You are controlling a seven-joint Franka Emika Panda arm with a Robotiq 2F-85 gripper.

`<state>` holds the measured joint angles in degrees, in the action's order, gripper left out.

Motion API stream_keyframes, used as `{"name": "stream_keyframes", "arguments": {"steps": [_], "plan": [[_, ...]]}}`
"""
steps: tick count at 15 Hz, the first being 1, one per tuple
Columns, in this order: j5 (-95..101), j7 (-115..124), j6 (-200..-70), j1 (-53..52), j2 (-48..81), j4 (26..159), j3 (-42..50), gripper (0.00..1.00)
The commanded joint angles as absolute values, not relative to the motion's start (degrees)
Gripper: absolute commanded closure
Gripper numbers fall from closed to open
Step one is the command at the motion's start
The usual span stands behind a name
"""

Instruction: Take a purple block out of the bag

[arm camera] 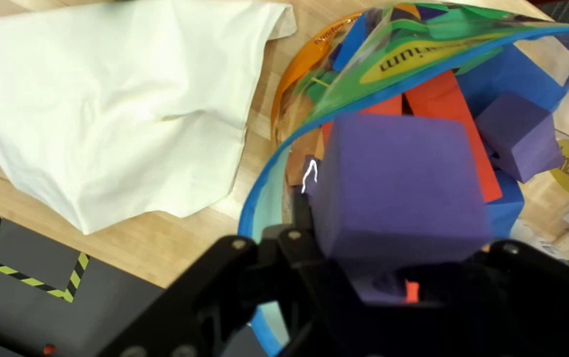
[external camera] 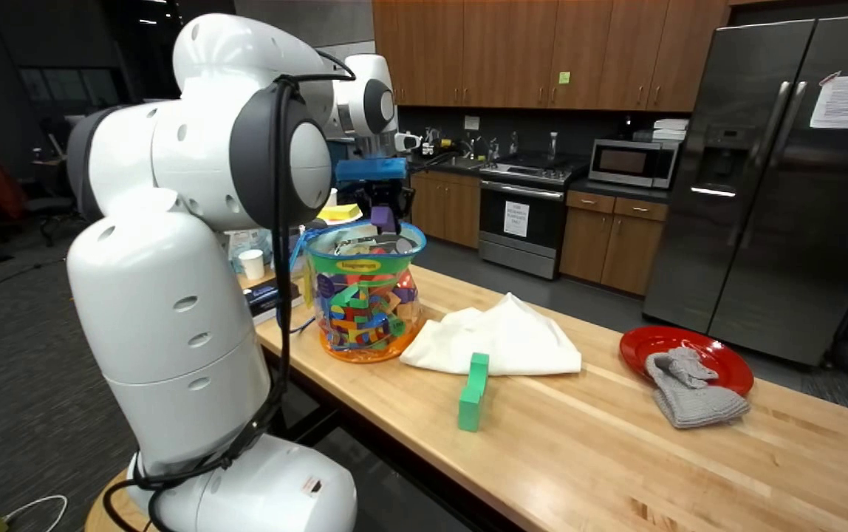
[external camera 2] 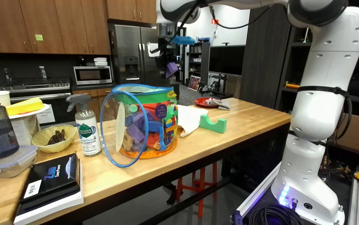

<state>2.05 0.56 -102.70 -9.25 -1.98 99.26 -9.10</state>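
The bag [external camera: 394,262] is a clear rounded bag with a blue rim and orange base, full of multicoloured blocks. It stands upright on the table, and its round clear lid [external camera 2: 124,131] hangs open at the side. My gripper [external camera 2: 166,64] is above the bag's open top, pointing down. It is shut on a purple block [external camera 2: 171,69], which hangs above the rim, apart from it. The held block also shows in an exterior view [external camera: 383,219] and fills the middle of the wrist view [arm camera: 403,183], hiding part of the right finger. Another purple block [arm camera: 520,134] lies inside the bag.
A white cloth [external camera: 501,336] lies beside the bag. A green arched block [external camera: 473,395] stands near the table's front edge. A red plate [external camera: 642,343] with a grey cloth [external camera: 697,399] is farther off. A spray bottle [external camera 2: 87,131] and black box [external camera 2: 49,181] stand on the bag's other side.
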Motion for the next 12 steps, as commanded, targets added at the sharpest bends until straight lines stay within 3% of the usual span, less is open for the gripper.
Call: {"name": "stream_keyframes", "arguments": {"steps": [1,12], "plan": [[2.0,-0.32,-101.93,-7.78,-6.08,102.95,-7.69,0.84],[2.26,-0.32,-106.78,-3.6,-15.87,119.25,-3.01,0.84]]}}
